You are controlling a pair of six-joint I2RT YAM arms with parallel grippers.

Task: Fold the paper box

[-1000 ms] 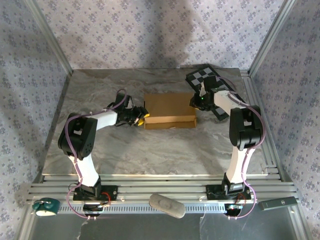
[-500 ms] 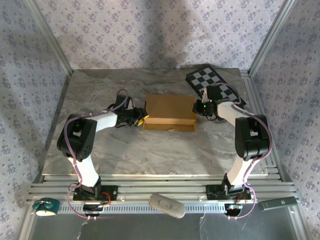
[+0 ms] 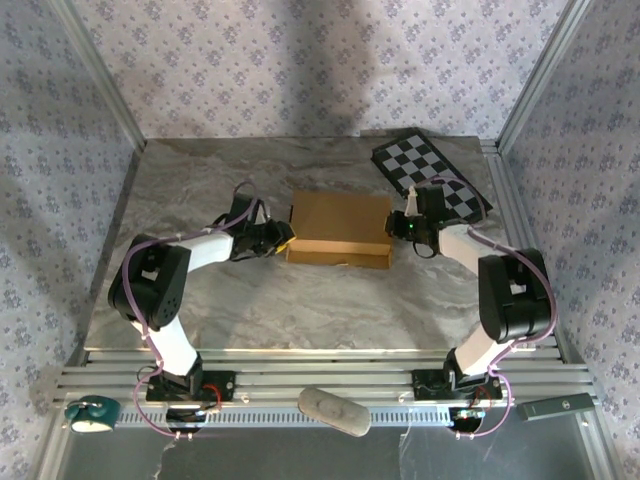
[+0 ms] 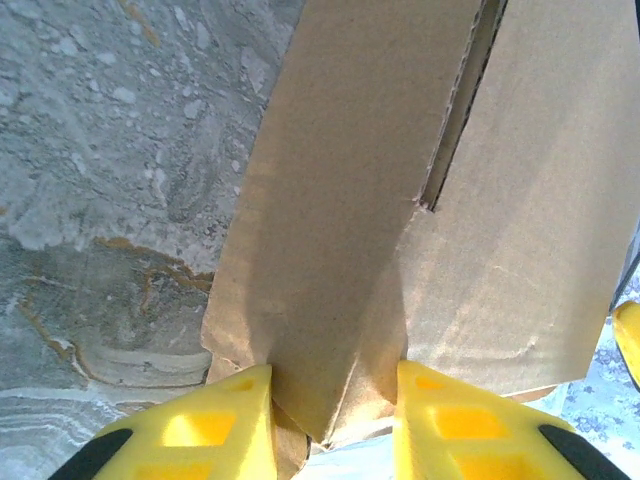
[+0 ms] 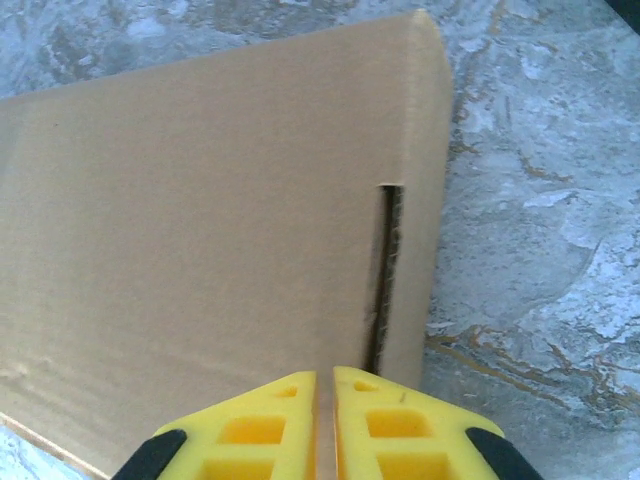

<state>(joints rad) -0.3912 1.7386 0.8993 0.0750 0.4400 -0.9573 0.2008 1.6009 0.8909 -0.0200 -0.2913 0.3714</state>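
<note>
The paper box (image 3: 340,228), a shallow tan cardboard mailer, lies closed in the middle of the marble table (image 3: 200,180). My left gripper (image 3: 283,240) is at its left end. In the left wrist view the yellow fingers (image 4: 235,420) straddle a folded corner of the box (image 4: 340,200), and both pads touch cardboard. My right gripper (image 3: 402,224) is at the box's right end. In the right wrist view the right gripper (image 5: 324,375) is nearly shut, its tips over the box's top (image 5: 200,220) beside a narrow slot (image 5: 381,270).
A black-and-white checkerboard panel (image 3: 430,172) lies at the back right, just behind my right arm. Aluminium frame posts and patterned walls close in the table. On the front rail lie a grey oval object (image 3: 333,411), a teal item (image 3: 90,413) and a black item (image 3: 560,406).
My right gripper came away from the checkerboard side, stayed by the box's right end and nearly shut. The left jaws narrowed onto the left corner. The box turned slightly.
</note>
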